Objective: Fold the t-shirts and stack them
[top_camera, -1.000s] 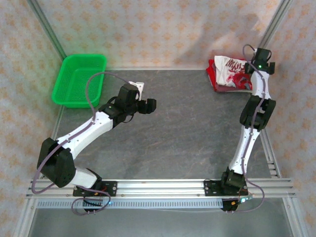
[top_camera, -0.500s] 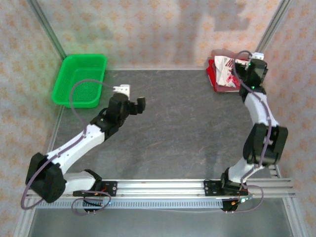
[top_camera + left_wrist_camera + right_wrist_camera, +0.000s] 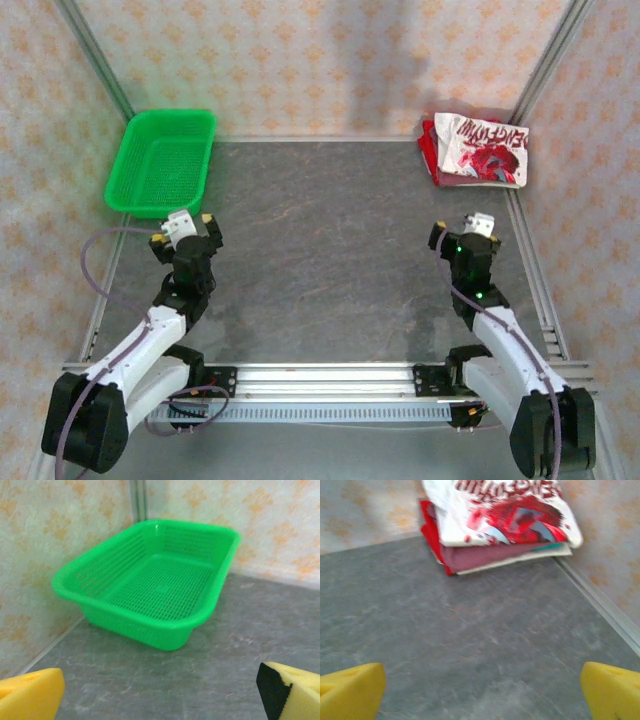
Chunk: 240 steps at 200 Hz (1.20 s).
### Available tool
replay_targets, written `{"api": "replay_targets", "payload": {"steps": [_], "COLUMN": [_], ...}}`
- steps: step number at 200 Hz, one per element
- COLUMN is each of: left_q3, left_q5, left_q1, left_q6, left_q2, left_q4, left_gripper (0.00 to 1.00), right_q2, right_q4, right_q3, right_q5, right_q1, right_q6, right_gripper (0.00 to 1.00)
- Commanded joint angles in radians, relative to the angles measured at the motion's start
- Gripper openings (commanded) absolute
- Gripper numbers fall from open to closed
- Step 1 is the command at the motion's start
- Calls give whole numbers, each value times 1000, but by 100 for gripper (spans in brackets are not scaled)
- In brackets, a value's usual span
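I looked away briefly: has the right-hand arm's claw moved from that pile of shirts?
Yes. The right gripper has pulled back from the t-shirts, which stay in the far corner, toward the near edge of the table.

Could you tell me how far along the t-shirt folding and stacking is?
Done, it seems: the white shirt lies folded on the red shirt in the far right corner. In hand: nothing; the left gripper and right gripper are open and empty. Left: nothing visible, except perhaps squaring the slightly uneven stack.

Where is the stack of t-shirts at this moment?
In the top view the t-shirts lie stacked in the far right corner of the table, beyond the open right gripper.
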State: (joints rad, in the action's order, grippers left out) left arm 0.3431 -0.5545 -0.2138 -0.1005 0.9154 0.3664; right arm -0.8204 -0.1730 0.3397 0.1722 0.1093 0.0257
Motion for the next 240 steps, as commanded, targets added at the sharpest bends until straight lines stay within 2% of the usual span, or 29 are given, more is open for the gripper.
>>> {"api": "replay_targets", "payload": {"steps": [1, 13, 22, 55, 71, 95, 125, 143, 175, 183, 198, 210, 240], "left_q3": [-42, -43, -24, 75, 59, 27, 92, 81, -40, -21, 39, 73, 83], "left_q5": [-41, 22, 19, 39, 83, 193, 246, 306, 458, 475, 531, 578, 559], "left_q1": [13, 32, 38, 63, 66, 85, 92, 93, 98, 102, 139, 187, 200], "left_q6": [28, 42, 38, 50, 74, 104, 120, 142, 193, 201, 178, 131, 113], "left_q2": [68, 133, 189, 360, 382, 423, 528, 525, 498, 525, 574, 579, 582], "left_q4": [108, 150, 155, 125, 208, 361, 333, 342, 522, 517, 454, 395, 375], "left_gripper": [100, 100, 100, 100, 100, 100, 100, 100, 100, 100, 100, 100, 100], "right_q2": [24, -9, -52, -275, -318, -413, -494, -585, -734, -738, -704, -731, -726], "right_q4": [-108, -235, -305, -413, -435, -646, -673, -800, -1002, -977, -768, -677, -681], "right_q3": [-82, -132, -142, -89, -63, -97, -56, -72, -97, -74, 5, 71, 63], "right_q5": [118, 144, 139, 90, 71, 47, -30, -78, -142, -164, -199, -221, -197], "right_q1": [1, 1, 1, 1, 0, -28, -57, -85, -94, -98, -99, -102, -109], "right_q6": [-35, -21, 4, 40, 40, 30, 22, -8, 6, 10, 21, 26, 13], "right_gripper": [99, 99, 99, 99, 99, 99, 99, 99, 99, 99, 99, 99, 99]}}
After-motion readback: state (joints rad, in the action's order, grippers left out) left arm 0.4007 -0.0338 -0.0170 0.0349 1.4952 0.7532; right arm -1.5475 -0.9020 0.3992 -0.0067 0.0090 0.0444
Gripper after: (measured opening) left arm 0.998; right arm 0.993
